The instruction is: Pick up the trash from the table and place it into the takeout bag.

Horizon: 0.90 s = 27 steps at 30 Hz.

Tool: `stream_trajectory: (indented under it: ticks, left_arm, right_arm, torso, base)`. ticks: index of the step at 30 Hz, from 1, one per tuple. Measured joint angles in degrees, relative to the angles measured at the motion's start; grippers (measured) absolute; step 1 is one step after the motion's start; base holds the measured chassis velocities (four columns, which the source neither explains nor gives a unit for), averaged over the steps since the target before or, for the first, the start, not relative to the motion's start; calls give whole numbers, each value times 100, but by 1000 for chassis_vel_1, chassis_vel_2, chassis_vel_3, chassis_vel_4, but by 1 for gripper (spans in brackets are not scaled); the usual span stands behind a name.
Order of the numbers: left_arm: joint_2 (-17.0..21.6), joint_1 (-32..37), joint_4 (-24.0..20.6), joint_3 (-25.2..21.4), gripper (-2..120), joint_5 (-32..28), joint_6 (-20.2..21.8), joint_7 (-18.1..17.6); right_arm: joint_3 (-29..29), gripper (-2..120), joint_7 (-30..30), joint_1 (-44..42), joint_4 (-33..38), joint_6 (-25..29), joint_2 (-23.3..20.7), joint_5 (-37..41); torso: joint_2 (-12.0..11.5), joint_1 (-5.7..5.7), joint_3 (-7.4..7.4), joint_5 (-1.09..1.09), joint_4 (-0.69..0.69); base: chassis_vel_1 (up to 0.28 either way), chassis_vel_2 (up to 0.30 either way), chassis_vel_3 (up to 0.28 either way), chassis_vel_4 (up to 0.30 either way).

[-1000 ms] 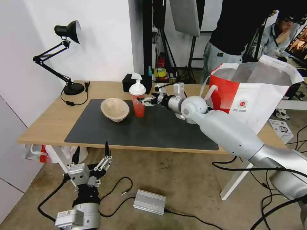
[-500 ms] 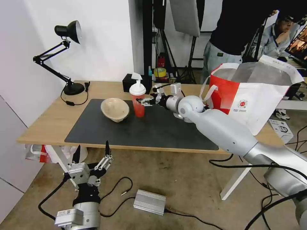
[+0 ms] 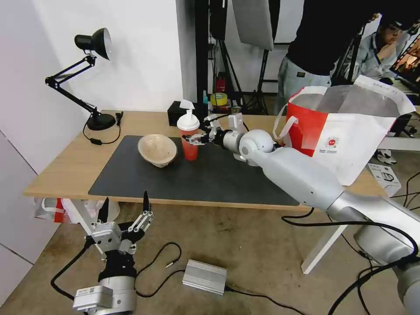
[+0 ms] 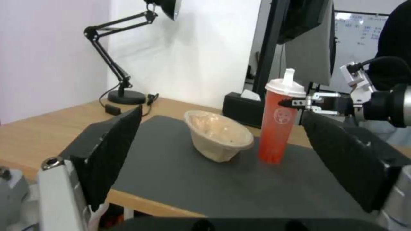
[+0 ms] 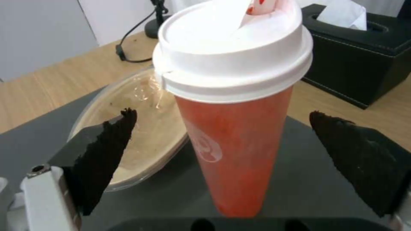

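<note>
right tool (image 5: 222, 128) wide open, straddling the tall red translucent cup with white lid (image 3: 189, 139), frame centre on the surface | probably light, slick, squashy | grip mid-body, gently | left tool (image 3: 124, 210) open, idle lower left

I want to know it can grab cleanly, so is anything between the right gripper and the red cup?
Nothing visible. The right gripper is open with the red cup standing upright between its fingers. The beige bowl sits just beyond the cup, close to one finger.

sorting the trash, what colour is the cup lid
White, on the red cup; lid clearest in the right wrist view.
</note>
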Motion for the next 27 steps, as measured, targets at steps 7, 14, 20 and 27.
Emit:
stream_trajectory:
  ticks: [7, 14, 20, 27]
  left_arm:
    - [1, 17, -11, -3, 100, 2, -3, 0]
    - [-7, 0, -16, -7, 100, 35, -9, -1]
    - [-24, -9, -10, 12, 100, 39, -16, -2]
    - [-32, -10, 8, 25, 100, 67, -56, -2]
  right_arm:
    - [-11, 100, -39, 15, -140, 26, 58, -62]
    - [-29, 100, -160, 34, -356, 101, 114, -133]
    - [-49, 100, -255, 99, -505, 137, 174, -155]
    - [-83, 100, -298, 126, -599, 162, 234, -207]
  torso:
    - [0, -1, 0, 0, 0]
    - [0, 0, 0, 0, 0]
    - [0, -1, 0, 0, 0]
    - [0, 0, 0, 0, 0]
  base:
    - [0, 0, 0, 0]
    - [0, 0, 0, 0]
    - [0, 0, 0, 0]
    - [0, 0, 0, 0]
